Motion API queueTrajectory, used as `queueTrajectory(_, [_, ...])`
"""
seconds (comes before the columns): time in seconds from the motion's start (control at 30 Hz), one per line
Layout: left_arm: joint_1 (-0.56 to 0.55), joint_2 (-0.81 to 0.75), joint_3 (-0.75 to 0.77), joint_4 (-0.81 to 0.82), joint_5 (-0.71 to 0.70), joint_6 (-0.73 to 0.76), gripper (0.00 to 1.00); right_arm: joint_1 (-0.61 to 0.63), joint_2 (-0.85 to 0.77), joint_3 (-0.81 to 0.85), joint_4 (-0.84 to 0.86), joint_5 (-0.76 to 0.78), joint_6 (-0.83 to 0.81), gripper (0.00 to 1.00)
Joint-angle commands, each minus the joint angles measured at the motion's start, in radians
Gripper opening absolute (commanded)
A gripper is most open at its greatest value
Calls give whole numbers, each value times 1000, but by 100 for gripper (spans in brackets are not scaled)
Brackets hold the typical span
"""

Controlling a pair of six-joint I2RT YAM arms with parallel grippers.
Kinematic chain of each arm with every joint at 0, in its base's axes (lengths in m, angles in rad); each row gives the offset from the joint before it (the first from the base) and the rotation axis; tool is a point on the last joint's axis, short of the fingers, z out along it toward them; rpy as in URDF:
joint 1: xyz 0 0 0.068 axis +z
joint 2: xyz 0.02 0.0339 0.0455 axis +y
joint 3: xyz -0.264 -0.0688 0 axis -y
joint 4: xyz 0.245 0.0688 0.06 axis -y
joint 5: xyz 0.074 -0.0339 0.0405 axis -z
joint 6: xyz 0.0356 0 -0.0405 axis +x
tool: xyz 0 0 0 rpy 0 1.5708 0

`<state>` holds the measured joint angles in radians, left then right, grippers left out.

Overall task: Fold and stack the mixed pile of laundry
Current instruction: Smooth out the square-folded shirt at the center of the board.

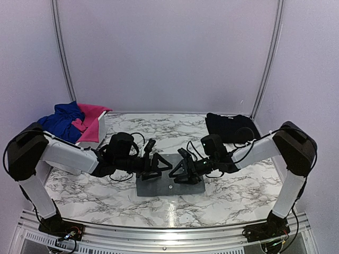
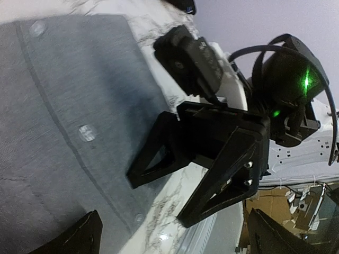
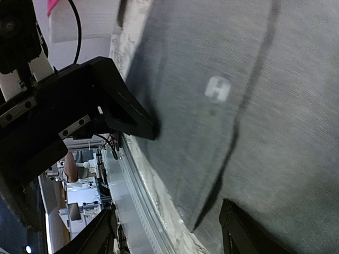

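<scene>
Hidden: overhead, you glimpse just part of the grey buttoned cloth shirt (image 1: 153, 189).
Left jaws: wide apart, empty, over it.
Right jaws: parted, empty, at its edge.

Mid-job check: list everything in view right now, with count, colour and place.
grey shirt: one, grey, folded flat, centre of the table near the front
black garment: one, black, far right of the table
blue garment: one, royal blue, heaped in the basket
pink garment: one, hot pink, draped beside the blue one
basket: one, white, far left
table: one, white-grey marble
left gripper: one, black, open, over the shirt
right gripper: one, black, open, at the shirt's edge
</scene>
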<state>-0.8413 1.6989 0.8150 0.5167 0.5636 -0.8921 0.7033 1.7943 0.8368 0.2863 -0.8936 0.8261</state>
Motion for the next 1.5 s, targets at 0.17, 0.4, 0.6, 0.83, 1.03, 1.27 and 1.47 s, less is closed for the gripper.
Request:
queueTrajectory(0.17, [45, 242, -272, 501, -15, -291, 99, -108, 162, -242, 361, -21, 168, 65])
queueTrajectory(0.4, [82, -17, -388, 328, -51, -190, 99, -133, -53, -262, 156, -21, 84, 65])
queueTrajectory(0.6, [102, -162, -146, -91, -62, 46, 99, -171, -122, 20, -129, -17, -107, 65])
queueTrajectory(0.83, [160, 72, 95, -106, -38, 102, 99, -207, 146, 264, -107, -60, -135, 63])
queueTrajectory(1.03, [218, 265, 194, -103, -59, 121, 99, -270, 299, 303, -89, -62, -174, 61])
queueTrajectory(1.27, [231, 159, 184, -287, -132, 316, 99, -284, 182, 322, -205, -61, -226, 60])
queueTrajectory(1.47, [27, -23, 306, -666, -454, 748, 99, -327, -86, 179, -336, -20, -242, 61])
